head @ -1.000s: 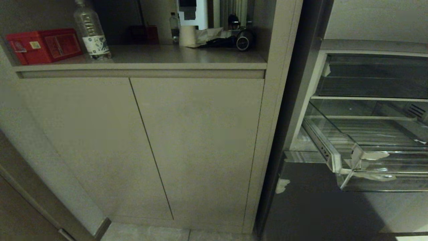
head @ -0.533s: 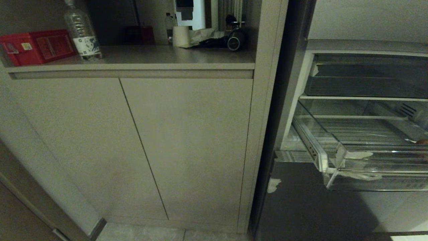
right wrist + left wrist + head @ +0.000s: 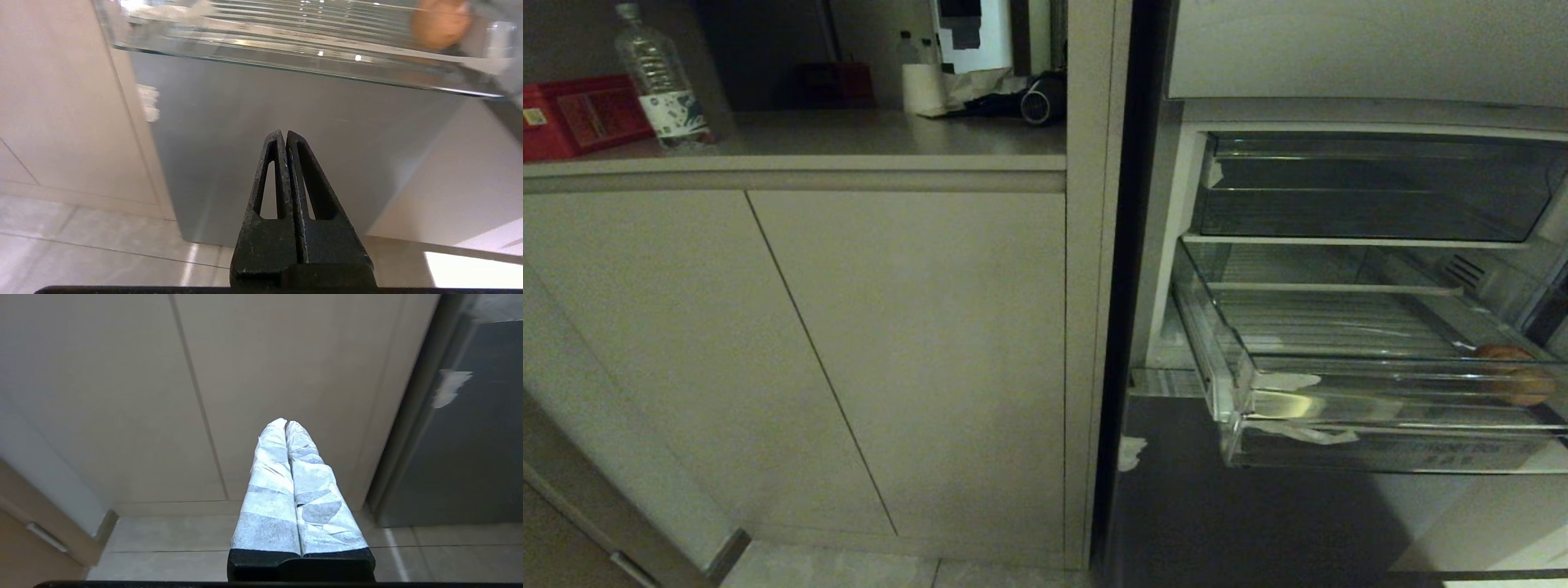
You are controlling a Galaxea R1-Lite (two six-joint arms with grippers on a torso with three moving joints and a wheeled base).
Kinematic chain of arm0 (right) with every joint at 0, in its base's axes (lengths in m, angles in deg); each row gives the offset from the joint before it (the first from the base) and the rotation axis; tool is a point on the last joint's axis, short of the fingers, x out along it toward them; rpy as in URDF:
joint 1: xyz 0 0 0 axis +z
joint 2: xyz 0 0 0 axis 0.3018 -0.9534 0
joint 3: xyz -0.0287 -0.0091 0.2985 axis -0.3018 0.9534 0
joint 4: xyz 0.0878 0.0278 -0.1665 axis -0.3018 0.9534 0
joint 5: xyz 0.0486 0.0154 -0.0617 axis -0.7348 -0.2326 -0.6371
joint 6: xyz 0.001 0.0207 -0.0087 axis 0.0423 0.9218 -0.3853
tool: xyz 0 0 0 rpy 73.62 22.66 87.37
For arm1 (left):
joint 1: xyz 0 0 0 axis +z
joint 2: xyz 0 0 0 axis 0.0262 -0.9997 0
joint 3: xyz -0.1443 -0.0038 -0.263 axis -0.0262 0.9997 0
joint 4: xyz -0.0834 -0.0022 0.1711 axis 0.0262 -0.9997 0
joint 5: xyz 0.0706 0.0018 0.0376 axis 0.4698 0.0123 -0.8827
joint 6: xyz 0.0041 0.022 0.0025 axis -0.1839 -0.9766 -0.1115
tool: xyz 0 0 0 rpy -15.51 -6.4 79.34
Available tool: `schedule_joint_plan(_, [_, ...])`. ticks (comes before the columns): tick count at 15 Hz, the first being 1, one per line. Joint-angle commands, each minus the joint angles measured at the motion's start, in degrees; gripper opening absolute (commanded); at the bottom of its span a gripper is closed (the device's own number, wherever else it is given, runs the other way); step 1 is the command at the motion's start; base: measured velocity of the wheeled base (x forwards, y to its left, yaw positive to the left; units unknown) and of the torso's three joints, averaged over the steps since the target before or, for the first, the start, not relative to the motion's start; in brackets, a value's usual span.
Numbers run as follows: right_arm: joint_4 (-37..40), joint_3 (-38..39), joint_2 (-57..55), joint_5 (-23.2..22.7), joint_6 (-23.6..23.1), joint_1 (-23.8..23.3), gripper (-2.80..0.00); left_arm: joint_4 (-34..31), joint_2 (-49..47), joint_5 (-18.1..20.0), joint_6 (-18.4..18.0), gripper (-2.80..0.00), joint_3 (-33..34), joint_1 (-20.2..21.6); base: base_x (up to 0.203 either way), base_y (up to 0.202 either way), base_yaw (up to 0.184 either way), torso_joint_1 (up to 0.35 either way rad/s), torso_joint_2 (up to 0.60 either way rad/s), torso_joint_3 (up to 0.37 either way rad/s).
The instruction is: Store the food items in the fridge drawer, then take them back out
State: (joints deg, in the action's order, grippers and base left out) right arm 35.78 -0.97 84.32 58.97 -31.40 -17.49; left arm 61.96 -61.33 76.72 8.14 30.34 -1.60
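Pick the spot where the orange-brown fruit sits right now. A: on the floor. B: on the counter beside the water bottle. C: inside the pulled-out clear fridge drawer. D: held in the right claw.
C: the fruit lies inside the pulled-out fridge drawer, near its right end; the right claw is shut and empty.

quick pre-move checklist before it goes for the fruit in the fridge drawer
1. Fridge drawer pulled out: ok.
2. Orange-brown fruit in the drawer, at its front right: ok.
3. Other food items in the drawer: cannot tell.
4. Right gripper empty and shut, below the drawer front: ok; not ok for grasping until opened.
5. Left gripper shut, empty, facing the cabinet doors: ok.
6. Fruit centred in the head view: not ok, near the right edge.
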Motion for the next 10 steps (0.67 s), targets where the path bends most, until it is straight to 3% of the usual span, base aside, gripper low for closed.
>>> schedule_joint_plan(1, [0.1,-0.1,0.0,-0.1,-0.4,0.0,-2.8,0.0,-0.1,0.0,-0.2,-2.8,0.0,0.0,0.0,-0.196,0.0,0.0,0.0,0.005])
schedule_joint_plan(5, [0.4,-6.5,-6.5,0.6,-0.2,-0.3,-2.8,0.0,-0.1,0.1,-0.6,-2.8,0.0,0.0,0.0,-0.092,0.001,0.002,0.0,0.0])
schedule_joint_plan(10, [0.4,-24.7,-35.2,3.1,0.2,-1.8,-2.8,0.1,-0.1,-0.2,1.9,-2.8,0.0,0.0,0.0,0.0,0.0,0.0,0.0,0.0])
